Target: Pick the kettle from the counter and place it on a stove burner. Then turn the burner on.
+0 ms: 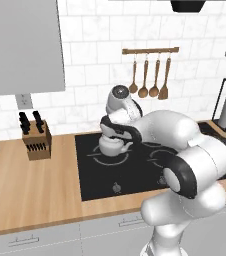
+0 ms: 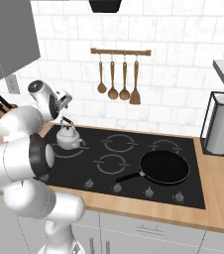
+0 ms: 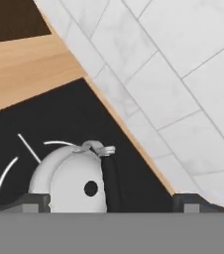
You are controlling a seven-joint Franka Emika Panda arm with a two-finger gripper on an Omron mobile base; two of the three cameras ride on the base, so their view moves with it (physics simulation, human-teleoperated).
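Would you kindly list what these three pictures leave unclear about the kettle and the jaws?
- Left base view: the arm covers the kettle's handle and the gripper.
- Hand view: the kettle's lower half is cut off at the bottom; only two finger tips show, wide apart.
- Right base view: whether the jaws touch the kettle's handle is too small to tell.

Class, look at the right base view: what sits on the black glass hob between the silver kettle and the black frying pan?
Between the silver-white metal kettle and the black frying pan, the flat black glass hob carries nothing, just printed grey burner rings.
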